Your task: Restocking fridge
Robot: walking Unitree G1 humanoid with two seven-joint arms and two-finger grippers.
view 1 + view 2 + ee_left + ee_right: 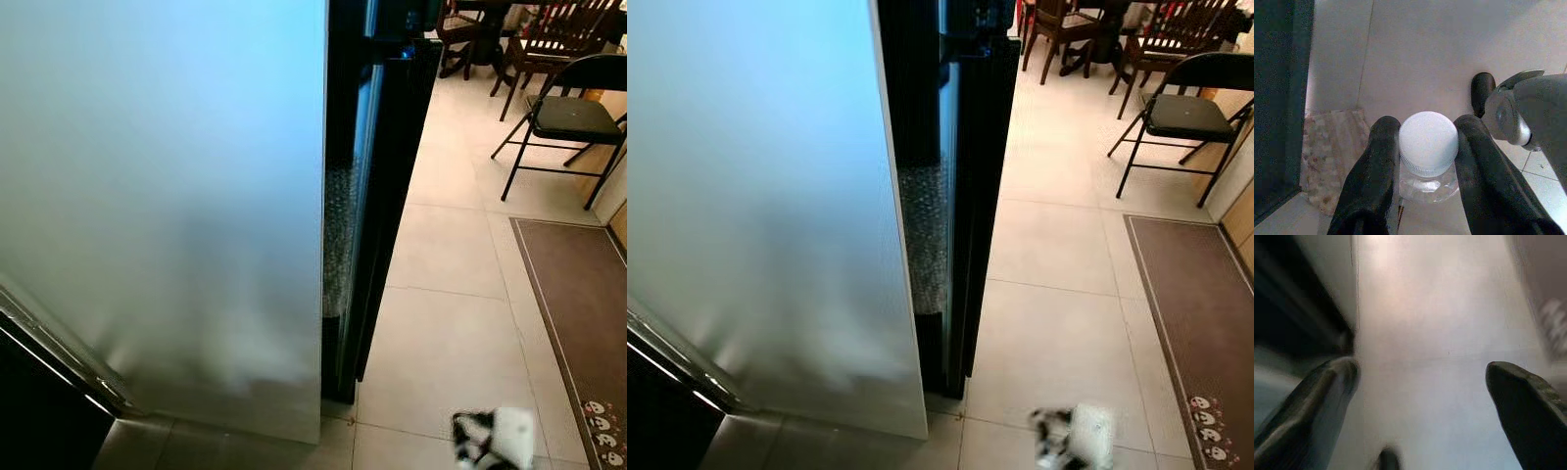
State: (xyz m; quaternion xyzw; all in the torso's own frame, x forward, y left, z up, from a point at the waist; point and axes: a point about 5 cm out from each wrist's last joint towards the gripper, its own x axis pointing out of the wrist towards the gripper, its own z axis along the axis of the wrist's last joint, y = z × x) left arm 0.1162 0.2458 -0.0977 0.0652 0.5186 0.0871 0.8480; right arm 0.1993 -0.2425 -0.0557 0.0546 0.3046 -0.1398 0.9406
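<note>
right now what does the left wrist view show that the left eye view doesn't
Left wrist view: the left gripper shut on a clear plastic bottle with a white ribbed cap, plus a speckled stone-patterned slab on the floor.
Left eye view: the tall frosted pale fridge door, a black folding chair, a brown floor mat.
Both: the pale tiled floor.
</note>
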